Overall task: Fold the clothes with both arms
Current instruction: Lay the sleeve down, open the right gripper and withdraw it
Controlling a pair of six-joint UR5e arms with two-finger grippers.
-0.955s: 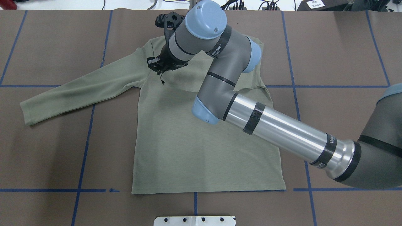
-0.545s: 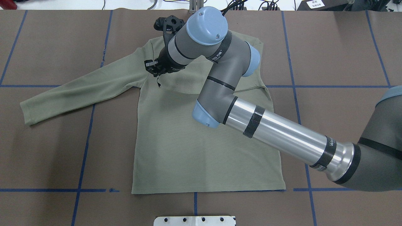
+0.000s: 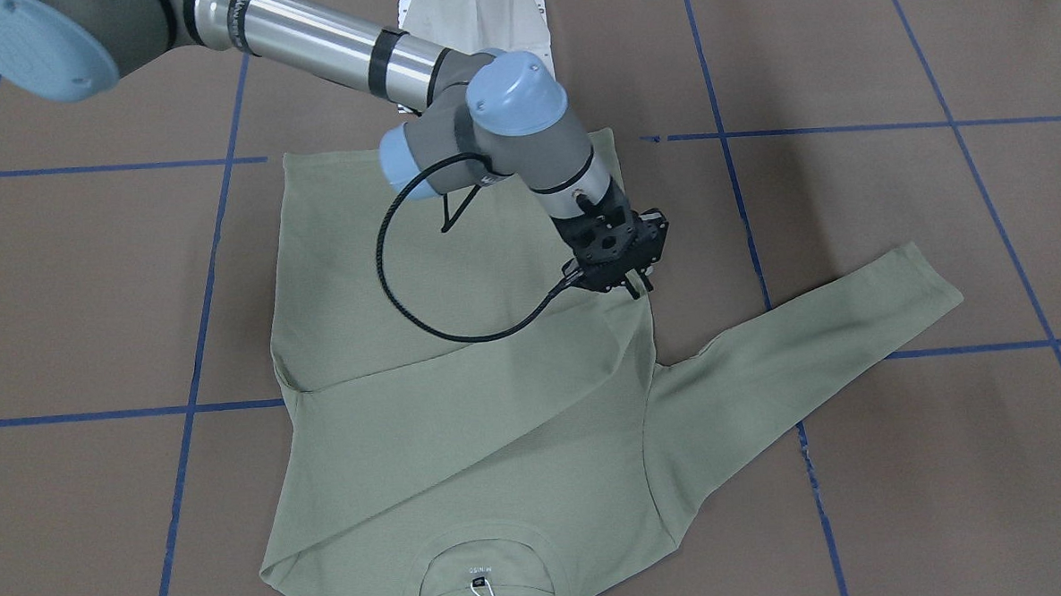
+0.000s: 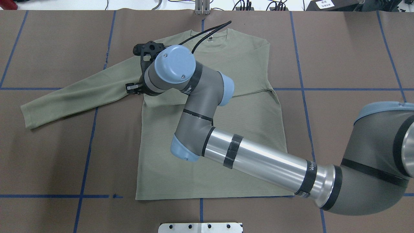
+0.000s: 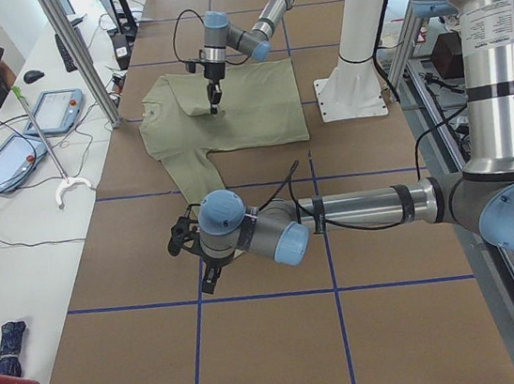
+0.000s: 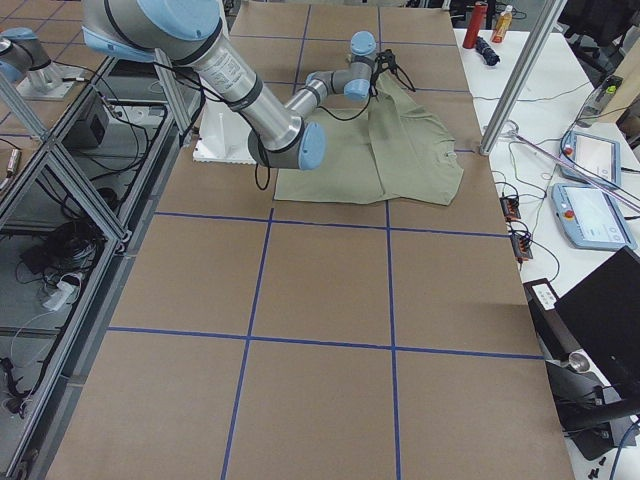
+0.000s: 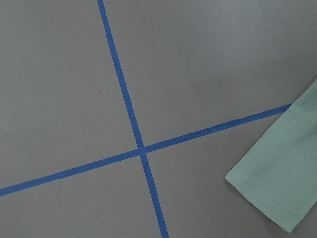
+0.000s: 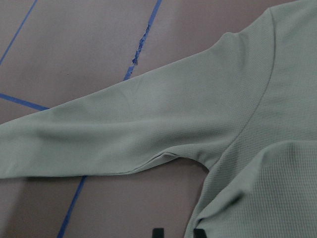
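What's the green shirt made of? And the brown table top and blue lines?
The green shirt looks like soft, matte knit cloth: the right wrist view shows fine rows and soft folds. The brown table top may be matte paper or card; I can't tell which. The blue lines look like stuck-on tape: one has a ragged, torn edge.
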